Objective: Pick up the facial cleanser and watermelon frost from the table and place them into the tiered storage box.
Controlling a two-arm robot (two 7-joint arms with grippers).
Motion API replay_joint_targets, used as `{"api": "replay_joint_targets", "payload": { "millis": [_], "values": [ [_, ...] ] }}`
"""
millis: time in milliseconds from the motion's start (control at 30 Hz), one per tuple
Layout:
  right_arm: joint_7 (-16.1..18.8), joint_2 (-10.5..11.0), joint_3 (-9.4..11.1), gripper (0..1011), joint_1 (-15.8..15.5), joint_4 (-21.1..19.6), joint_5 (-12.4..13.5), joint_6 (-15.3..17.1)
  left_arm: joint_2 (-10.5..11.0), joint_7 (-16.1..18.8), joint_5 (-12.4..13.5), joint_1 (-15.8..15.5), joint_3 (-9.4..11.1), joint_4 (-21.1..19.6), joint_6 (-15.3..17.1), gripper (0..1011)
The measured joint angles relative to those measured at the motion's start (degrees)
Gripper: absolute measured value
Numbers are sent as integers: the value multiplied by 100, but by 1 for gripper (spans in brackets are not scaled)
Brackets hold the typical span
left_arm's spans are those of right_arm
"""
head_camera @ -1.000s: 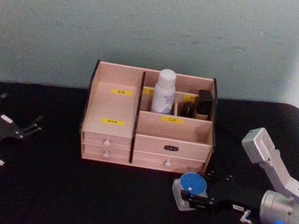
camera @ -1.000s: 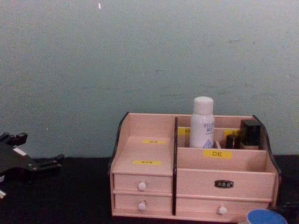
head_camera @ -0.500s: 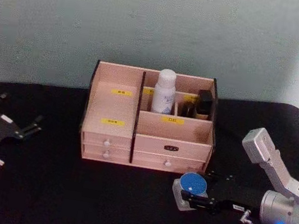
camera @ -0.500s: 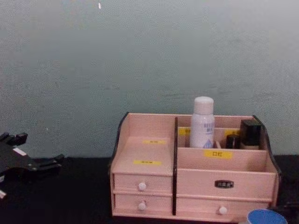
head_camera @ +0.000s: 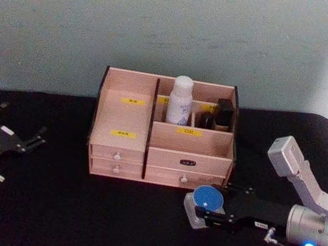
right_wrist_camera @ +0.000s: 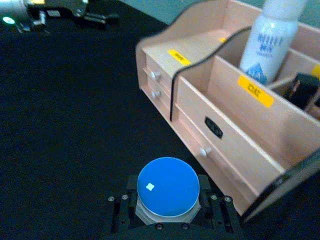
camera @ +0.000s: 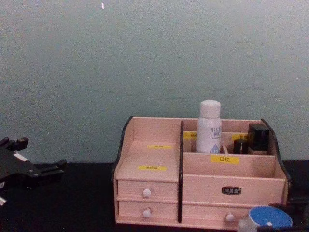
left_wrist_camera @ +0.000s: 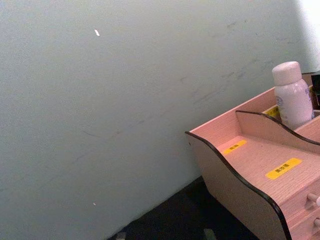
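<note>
Much of the white bottle (head_camera: 181, 99) is hidden. It stands upright in a back compartment of the wooden organizer (head_camera: 119, 147), just right of the dark middle divider, and the labelled partition in front covers its lower part. Beside it, small black containers (head_camera: 218, 114) sit in the back right compartments, too dark and too deep to make out further. The blue-lidded jar (head_camera: 209, 197) is on the robot's right, just in front of the organizer's lower right drawer. In the chest view its base is cut off by the picture's edge, and from the head view I cannot tell whether it rests on the black table (head_camera: 104, 226) or hangs just above it. The right gripper (head_camera: 212, 203) is clamped on the jar, with a black finger (right_wrist_camera: 216, 209) against each side of the clear body below the lid, as the right wrist view shows plainly. Its arm lies low and nearly level over the table, reaching in from the right, with a white link angled up behind the wrist. The left gripper (head_camera: 27, 140) sits at the far left, low over the table and well apart from the organizer. It is open and holds nothing.
</note>
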Motion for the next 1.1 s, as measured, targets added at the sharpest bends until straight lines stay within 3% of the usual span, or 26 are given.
{"api": "replay_joint_targets", "payload": {
  "millis": [233,500,800,1100],
  "values": [
    [139,-37,-47,717,150,-84,91,-95,0,0,0,0,0,0,0,1001],
    [180,-248,-142,717,438,-111,157,-191,0,0,0,0,0,0,0,1001],
    [79,-675,-359,717,944,60,114,-191,0,0,0,0,0,0,0,1001],
    [78,-1180,-592,717,1549,626,49,-159,0,0,0,0,0,0,0,1001]
  ]
}}
